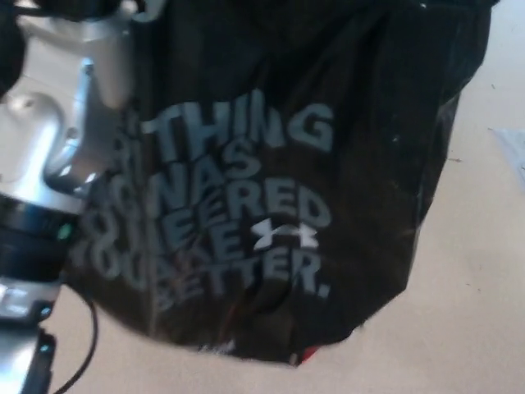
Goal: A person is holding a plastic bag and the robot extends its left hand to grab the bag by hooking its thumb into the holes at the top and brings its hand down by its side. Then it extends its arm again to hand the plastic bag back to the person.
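1. Robot hand on the left arm (49,156) sits mostly out of frame at upper left; only the silver wrist shows, so its fingers cannot be judged.
2. Black plastic bag (279,197) with pale lettering hangs beside that wrist, filling the view.
3. No person's hand shows; the bag seems taken, with handing back left.

Beige floor (484,271), smooth and plain, fills the right side and bottom edge of the head view. Lighting even, a bit soft; picture blurred. At the far right edge, a pale bluish patch (513,156) lies on the floor, too blurred to identify.
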### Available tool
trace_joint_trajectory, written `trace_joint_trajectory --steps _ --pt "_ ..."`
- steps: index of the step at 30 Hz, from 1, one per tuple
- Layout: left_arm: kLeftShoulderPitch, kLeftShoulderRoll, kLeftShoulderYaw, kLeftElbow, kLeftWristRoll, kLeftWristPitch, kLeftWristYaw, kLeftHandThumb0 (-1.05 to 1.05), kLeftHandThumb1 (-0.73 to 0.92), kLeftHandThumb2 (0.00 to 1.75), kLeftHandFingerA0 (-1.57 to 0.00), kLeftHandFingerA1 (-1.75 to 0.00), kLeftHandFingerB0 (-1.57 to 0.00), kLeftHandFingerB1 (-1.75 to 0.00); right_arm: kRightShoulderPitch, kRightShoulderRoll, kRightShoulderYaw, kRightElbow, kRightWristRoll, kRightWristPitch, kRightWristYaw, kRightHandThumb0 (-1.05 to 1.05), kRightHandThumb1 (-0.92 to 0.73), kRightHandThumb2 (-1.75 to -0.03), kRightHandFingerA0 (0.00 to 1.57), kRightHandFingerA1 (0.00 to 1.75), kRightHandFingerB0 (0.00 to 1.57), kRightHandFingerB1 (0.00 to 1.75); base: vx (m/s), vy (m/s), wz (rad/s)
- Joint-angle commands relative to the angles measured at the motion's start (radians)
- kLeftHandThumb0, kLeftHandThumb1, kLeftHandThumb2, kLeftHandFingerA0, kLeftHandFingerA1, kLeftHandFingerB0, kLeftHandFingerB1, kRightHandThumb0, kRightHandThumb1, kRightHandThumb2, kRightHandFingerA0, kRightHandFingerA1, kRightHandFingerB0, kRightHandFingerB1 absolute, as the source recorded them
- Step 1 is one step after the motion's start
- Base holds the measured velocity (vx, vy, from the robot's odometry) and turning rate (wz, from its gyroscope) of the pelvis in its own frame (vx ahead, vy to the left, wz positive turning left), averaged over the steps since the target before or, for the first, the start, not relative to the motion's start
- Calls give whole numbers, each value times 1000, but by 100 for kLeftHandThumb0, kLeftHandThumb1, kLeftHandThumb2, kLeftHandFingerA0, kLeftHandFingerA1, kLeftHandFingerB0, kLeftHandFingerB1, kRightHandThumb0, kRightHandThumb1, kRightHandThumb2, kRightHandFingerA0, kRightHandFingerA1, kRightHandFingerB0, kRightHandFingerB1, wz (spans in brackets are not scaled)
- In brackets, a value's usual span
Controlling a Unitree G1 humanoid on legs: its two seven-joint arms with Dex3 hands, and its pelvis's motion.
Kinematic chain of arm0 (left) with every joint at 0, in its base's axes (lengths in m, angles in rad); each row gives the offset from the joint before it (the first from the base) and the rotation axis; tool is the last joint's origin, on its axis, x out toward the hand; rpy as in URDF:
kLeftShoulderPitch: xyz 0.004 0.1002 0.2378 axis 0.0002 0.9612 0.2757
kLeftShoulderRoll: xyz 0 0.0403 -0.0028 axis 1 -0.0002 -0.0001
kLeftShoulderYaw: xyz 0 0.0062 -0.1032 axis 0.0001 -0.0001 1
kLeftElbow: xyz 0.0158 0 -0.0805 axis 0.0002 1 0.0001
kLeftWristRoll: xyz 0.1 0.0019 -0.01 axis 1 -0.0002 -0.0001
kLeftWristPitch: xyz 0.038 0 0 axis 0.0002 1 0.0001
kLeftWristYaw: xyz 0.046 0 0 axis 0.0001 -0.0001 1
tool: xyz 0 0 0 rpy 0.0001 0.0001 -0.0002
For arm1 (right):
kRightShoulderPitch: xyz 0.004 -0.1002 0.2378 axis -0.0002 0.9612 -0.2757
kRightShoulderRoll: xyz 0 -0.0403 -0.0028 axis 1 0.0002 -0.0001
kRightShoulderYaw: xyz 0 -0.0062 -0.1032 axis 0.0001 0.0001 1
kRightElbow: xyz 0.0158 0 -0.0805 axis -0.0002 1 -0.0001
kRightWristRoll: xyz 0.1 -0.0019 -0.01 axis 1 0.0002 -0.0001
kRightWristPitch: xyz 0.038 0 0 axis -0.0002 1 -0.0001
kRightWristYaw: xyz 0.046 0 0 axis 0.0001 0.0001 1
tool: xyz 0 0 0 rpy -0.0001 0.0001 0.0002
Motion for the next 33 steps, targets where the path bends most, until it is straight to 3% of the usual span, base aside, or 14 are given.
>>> trace_joint_trajectory --steps 1,4,14,16,19,21,22,25,27,29,30,31,32,33 --pt "59 46 54 -105 -65 -57 -35 -5 56 101 -105 -162 -84 -118 19 -15 -11 4 13 9 7 -56 -74 -63 77 52 75 46 0 0 0" --pt "115 91 108 -160 -100 -115 -20 -3 50 109 -109 -156 -85 -114 14 -13 -13 1 15 23 8 -56 -74 -63 74 49 75 45 0 0 0" --pt "455 175 301 -397 -267 -269 -91 -9 67 89 -109 -140 -82 -113 2 -16 -8 -1 6 14 5 -55 -74 -63 79 52 78 47 0 0 0" --pt "552 162 334 -462 -289 -302 -103 -17 64 78 -98 -164 -79 -97 1 -17 -9 -3 6 14 0 -54 -74 -63 78 52 79 47 0 0 0" --pt "653 148 371 -526 -332 -311 -141 -26 70 69 -93 -166 -80 -97 2 -16 -10 -9 7 18 -2 -54 -75 -63 78 51 79 47 0 0 0" --pt "763 134 413 -577 -358 -350 -154 -20 61 80 -90 -172 -83 -98 1 -15 -7 -9 1 24 -8 -55 -75 -63 78 52 80 47 0 0 0" --pt "805 125 432 -588 -360 -374 -145 -29 71 65 -92 -171 -84 -94 0 -13 -6 -11 1 30 -7 -56 -75 -63 77 51 79 47 0 0 0" --pt "920 90 484 -631 -357 -413 -136 -28 70 66 -95 -172 -83 -103 -6 -13 -4 -14 -1 39 -8 -55 -75 -63 76 51 79 47 0 0 0" --pt "1025 38 455 -699 -495 -434 -195 -35 72 64 -88 -171 -86 -107 -11 -20 -1 -12 -6 38 -7 -55 -75 -63 77 52 78 48 0 0 0" --pt "1185 36 426 -801 -635 -465 -274 -34 77 65 -97 -165 -91 -109 -19 -25 3 -7 -13 25 -12 -53 -75 -63 81 54 80 48 0 0 0" --pt "1213 38 428 -796 -644 -498 -272 -36 57 101 -123 -134 -92 -99 -20 -24 3 -6 -12 24 -13 -53 -74 -63 82 54 81 48 0 0 0" --pt "1265 33 440 -777 -631 -543 -263 -37 51 100 -118 -130 -89 -99 -27 -22 1 -3 -8 26 -10 -52 -74 -62 82 53 82 48 0 0 0" --pt "1296 25 456 -759 -604 -569 -251 -34 65 75 -89 -160 -86 -103 -30 -21 1 -1 -8 30 -9 -53 -75 -62 82 52 81 47 0 0 0" --pt "1314 19 471 -744 -578 -587 -241 -34 65 75 -89 -160 -86 -103 -31 -21 2 0 -9 33 -10 -53 -75 -62 82 52 81 47 0 0 0"
